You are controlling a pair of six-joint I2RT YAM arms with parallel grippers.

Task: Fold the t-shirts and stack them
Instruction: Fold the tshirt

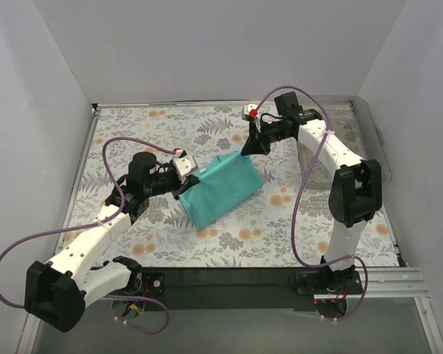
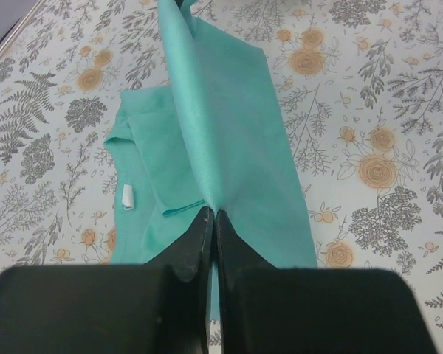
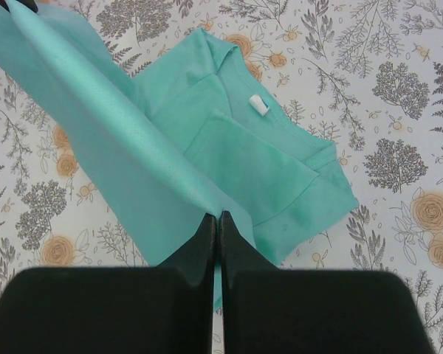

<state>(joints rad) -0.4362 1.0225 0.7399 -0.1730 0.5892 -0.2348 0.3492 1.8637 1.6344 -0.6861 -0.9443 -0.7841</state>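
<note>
Here, teal t-shirt [image 1: 221, 188], white tag [image 3: 259, 105], seemingly blank

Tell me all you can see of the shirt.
The shirt is plain teal-green soft cloth, part folded on the flowered table. A white label shows inside the neck. One edge is lifted taut between the left pincer and the right pincer, both shut on it; the rest lies flat.
</note>
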